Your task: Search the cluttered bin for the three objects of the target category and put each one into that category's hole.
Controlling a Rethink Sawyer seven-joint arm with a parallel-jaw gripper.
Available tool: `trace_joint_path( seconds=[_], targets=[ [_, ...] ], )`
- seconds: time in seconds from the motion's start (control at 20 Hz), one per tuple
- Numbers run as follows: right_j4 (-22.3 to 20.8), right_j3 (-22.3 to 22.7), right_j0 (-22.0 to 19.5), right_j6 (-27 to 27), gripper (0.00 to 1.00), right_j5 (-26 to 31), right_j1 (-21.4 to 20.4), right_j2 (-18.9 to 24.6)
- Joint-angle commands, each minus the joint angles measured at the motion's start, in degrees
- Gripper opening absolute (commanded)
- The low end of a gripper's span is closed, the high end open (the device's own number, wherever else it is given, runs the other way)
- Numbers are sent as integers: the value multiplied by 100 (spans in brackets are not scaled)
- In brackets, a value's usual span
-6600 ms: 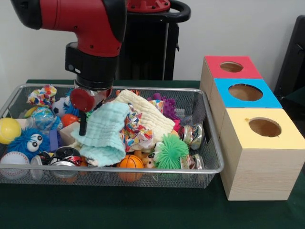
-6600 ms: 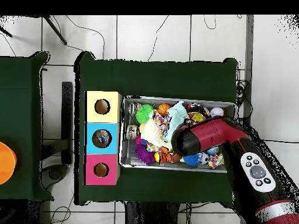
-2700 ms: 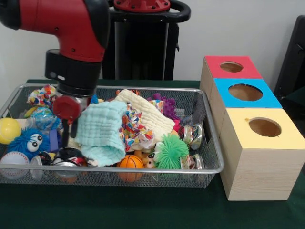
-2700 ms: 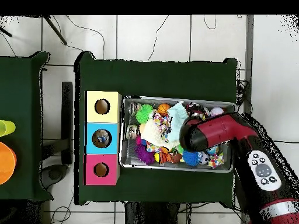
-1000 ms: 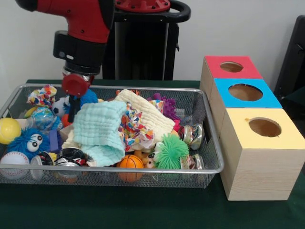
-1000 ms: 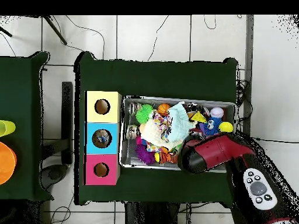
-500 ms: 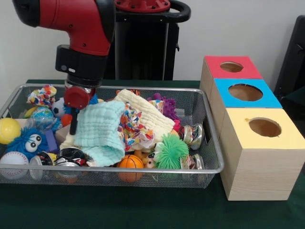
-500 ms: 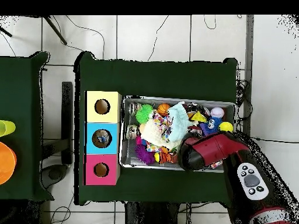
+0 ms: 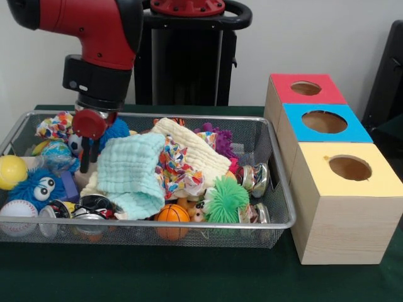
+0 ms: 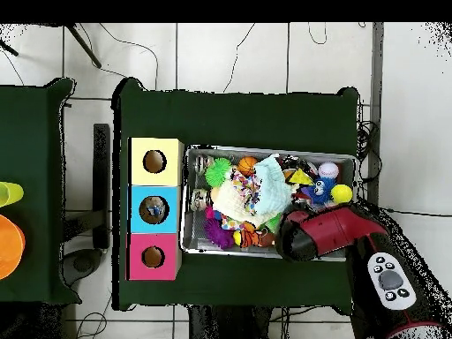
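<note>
red arm, black wrist: the claw has slid a little toward the bin's end with the blue fuzzy toys since half a second ago, and hangs just above the toys beside the mint cloth. two dark fingers show under the red knuckle, spread apart, so it is open, and nothing visibly hangs from it. a second ago it was higher; it has dipped again. my reading is that the search goes on with no pick made.

the task's things, whichever category is meant, lie in the wire bin, probably partly under the cloths. the boxes sit beside the bin on the green desk.

counts from the front view:
- three boxes, one hole each: red box, blue box, yellow box.
- three cloths heaped mid-bin: mint, cream cloth, patterned cloth.
- one small basketball, one baseball, one yellow ball.
- one blue fuzzy toy with eyes, another blue fuzzy toy right behind the claw.
- one green spiky ball, one purple spiky toy.
- shiny metal pieces near the boxes; their number is unclear.
</note>
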Motion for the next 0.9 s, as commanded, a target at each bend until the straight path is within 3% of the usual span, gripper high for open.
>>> trace_joint_path(
  seconds=[0.05, 0.35, 0.9],
  targets=[
    [76, 35, -247, 734, 100, -99, -14, -87],
    [133, 143, -490, 417, 100, 21, -130, 71],
    [-149, -640, 114, 1070, 100, -305, 632, -397]
  ],
)
